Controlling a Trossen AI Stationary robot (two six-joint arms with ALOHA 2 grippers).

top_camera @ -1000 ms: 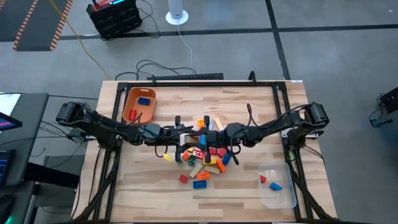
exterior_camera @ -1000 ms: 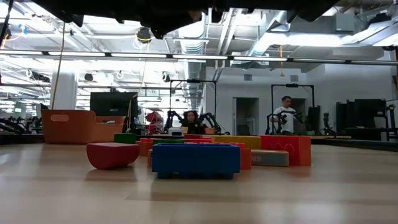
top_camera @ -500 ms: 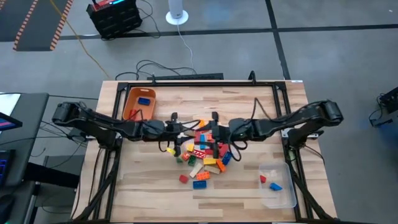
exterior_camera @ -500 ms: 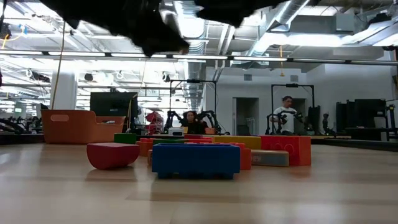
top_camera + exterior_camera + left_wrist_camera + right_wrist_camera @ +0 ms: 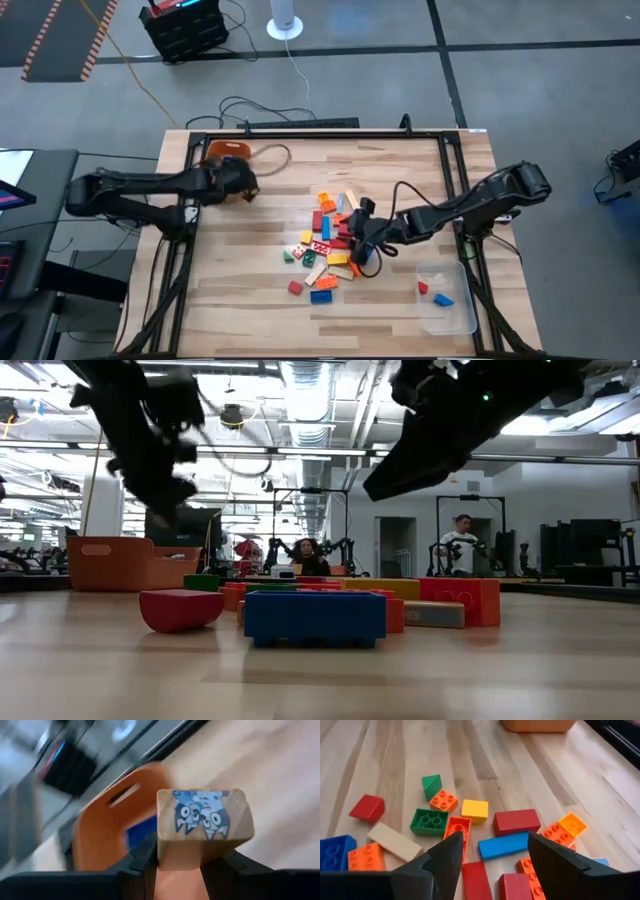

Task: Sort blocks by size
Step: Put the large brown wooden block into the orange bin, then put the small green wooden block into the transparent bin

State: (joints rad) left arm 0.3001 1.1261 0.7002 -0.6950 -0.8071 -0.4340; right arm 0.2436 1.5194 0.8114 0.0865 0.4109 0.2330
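A wooden desk (image 5: 400,170) carries one loose pile of blocks (image 5: 330,245) at its centre, roughly twenty. One orange bin (image 5: 222,152) holds one visible blue block (image 5: 141,831). One clear tray (image 5: 447,300) holds two blocks. The left gripper (image 5: 180,862) grasps one tan picture block (image 5: 202,827) in its jaws beside the bin. The right gripper (image 5: 492,855) hovers over the pile, jaws released.

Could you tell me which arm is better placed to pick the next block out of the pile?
The right. Its pincer hangs open right over the pile, while the left pincer is away by the orange bin, already shut on a tan block.
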